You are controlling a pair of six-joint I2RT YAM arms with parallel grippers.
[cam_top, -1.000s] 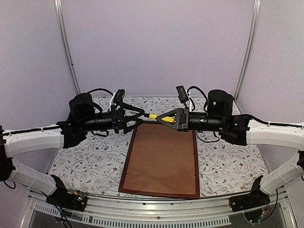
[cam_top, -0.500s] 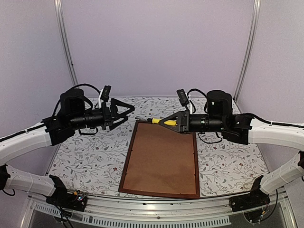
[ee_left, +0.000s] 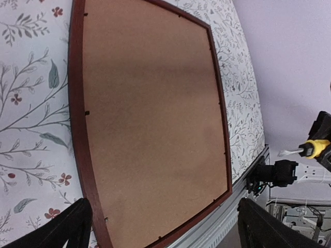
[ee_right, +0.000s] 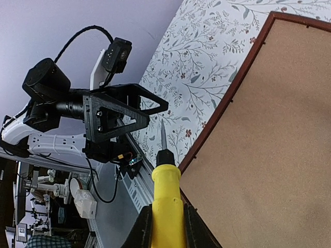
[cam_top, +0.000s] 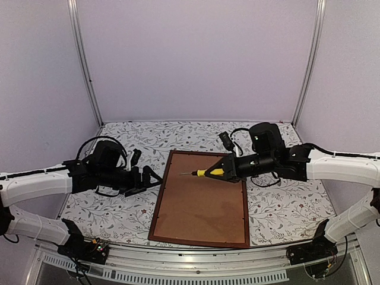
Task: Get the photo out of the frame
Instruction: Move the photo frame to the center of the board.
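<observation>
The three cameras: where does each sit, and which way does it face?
Top external: high behind the robot, looking down on the frame; left arm and right arm show.
Left wrist: on the left hand, looking down at the backing board; own fingertips show.
Right wrist: on the right hand, looking along its screwdriver at the left hand; own fingers show.
Both wrist views share frame and screwdriver.

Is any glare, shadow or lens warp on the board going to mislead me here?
Top external: even light, no glare, only faint darker patches on the backing board. Left wrist: the frame bows at its edges, lens distortion, with a soft shadow band across the board. Right wrist: screwdriver sharp.
</observation>
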